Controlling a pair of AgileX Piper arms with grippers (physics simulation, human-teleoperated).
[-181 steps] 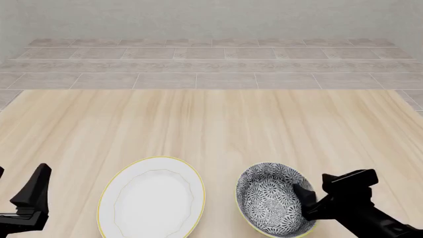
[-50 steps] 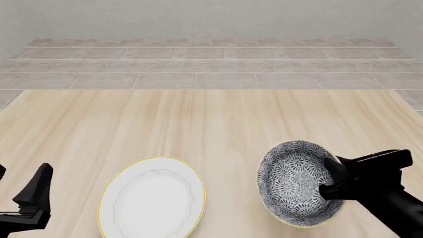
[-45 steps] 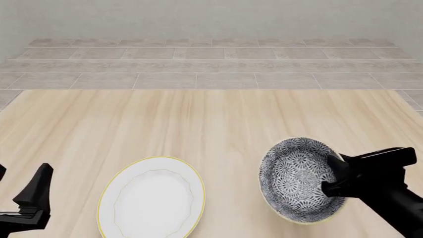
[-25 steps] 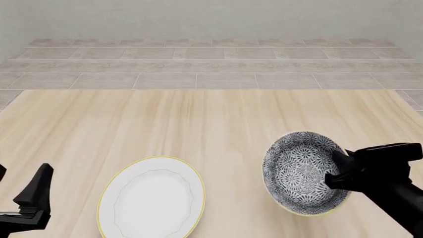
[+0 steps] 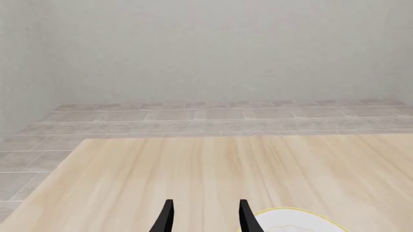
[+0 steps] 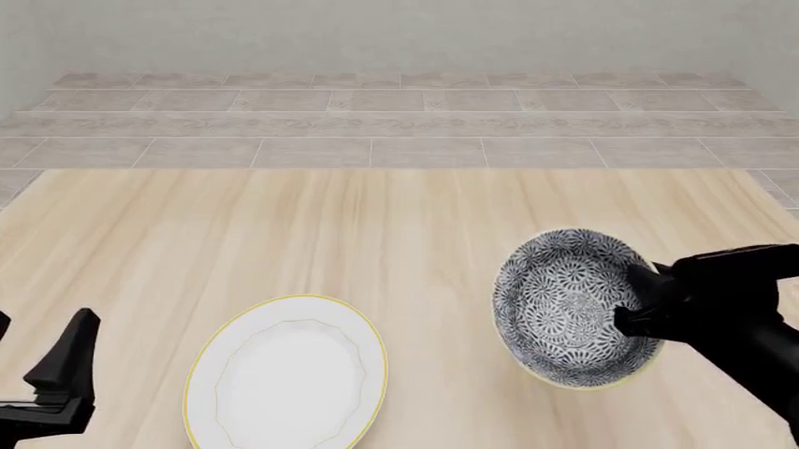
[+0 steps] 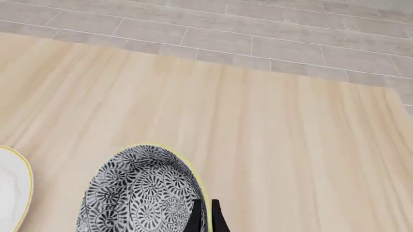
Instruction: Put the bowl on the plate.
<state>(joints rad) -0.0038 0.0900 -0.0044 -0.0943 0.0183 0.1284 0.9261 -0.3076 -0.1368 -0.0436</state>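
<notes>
The bowl point(image 6: 568, 304), dark floral inside with a pale yellow-green rim, hangs tilted above the table at the right, its opening turned toward the camera. My right gripper point(image 6: 637, 301) is shut on its right rim. In the right wrist view the two fingers pinch the bowl point(image 7: 139, 193) at the rim, right gripper point(image 7: 205, 215). The flat white plate point(image 6: 287, 374) with a thin yellow rim lies on the table to the bowl's left, also plate point(image 7: 11, 193) and plate point(image 5: 293, 220). My left gripper point(image 5: 205, 215) stands open near the plate's left side, holding nothing.
The wooden table point(image 6: 374, 234) ends at a tiled floor strip point(image 6: 399, 122) below a grey wall. Only the left arm's black end point(image 6: 63, 369) shows at the lower left corner of the front view.
The right gripper has lifted the bowl off the table and carried it upward and slightly away from the plate, tilting it more. The left arm has stayed still.
</notes>
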